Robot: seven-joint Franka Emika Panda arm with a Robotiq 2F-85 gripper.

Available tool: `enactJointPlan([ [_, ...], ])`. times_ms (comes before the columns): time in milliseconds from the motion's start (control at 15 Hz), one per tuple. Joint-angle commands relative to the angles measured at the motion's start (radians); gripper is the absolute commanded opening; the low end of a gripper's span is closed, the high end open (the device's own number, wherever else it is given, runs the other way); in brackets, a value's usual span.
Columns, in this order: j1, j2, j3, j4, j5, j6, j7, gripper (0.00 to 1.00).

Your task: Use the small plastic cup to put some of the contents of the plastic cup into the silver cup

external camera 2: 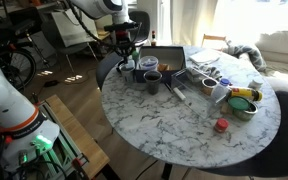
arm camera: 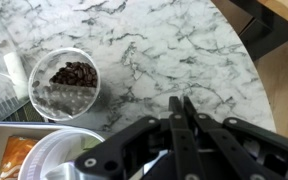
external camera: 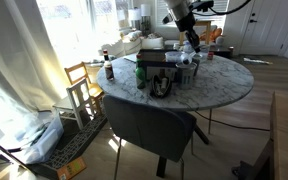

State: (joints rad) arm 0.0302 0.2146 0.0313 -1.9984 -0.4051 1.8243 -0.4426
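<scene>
On the marble tabletop (arm camera: 164, 45), left of my end effector (arm camera: 181, 104) in the wrist view, stands the plastic cup (arm camera: 70, 82) of dark beans, and with fingers pinched together on something, descending unopened could knock it over and spill them.

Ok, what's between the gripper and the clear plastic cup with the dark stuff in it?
Only bare marble table, as the wrist view shows: nothing stands between the shut gripper and the plastic cup.
</scene>
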Motion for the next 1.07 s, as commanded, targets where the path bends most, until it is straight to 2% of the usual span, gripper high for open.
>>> enactJointPlan([
  [0, 0.017, -0.040, 0.008, -0.044, -0.051, -0.004, 0.078, 0.01],
  [1000, 0.074, -0.020, 0.029, -0.031, -0.165, -0.113, 0.294, 0.01],
])
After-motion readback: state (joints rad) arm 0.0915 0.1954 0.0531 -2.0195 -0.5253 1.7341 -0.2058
